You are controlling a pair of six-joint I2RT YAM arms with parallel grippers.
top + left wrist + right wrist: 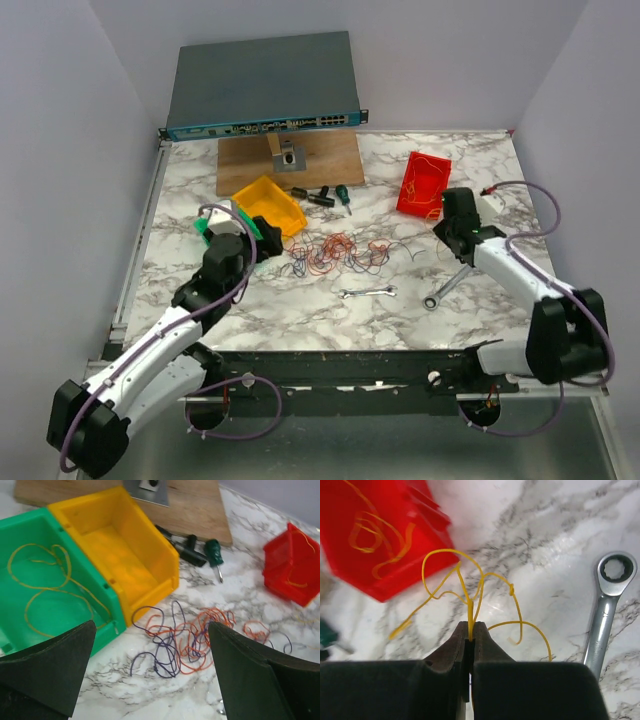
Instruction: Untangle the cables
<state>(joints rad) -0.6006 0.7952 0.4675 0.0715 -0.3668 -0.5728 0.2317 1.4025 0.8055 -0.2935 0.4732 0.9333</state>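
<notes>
Roughly speaking, the sorting looks begun and far from done. Taking the yellow bin (268,205) as the landmark: the cables (335,253) lie as a loose knot of orange and dark purple loops on the table (300,325), just beside the bin's near right corner, and none looks pulled free of its neighbours; that heap is the work left. The green bin (20,525) touches the yellow bin's left wall and holds one long yellow strand (45,580); the yellow bin itself looks bare inside. The red bin (423,184) sits well to the yellow bin's right with a few yellow coils (372,537) in it.

The right gripper (471,630), far right of the yellow bin and just beside the red one, has its fingers pinched together on a curly yellow cable (470,587), whose loops hang free over the marble; I judge it bound for a bin. The left gripper (151,630) hovers near the yellow bin's front, fingers spread wide and holding nothing.

A small spanner (368,292) and a ratchet wrench (445,286) lie nearer the arms than the yellow bin; screwdrivers (332,197) lie just right of it; a wooden board (290,160) and a grey network switch (262,85) stand behind it. The surface is white marble with grey veins; the walls are plain pale lilac.
</notes>
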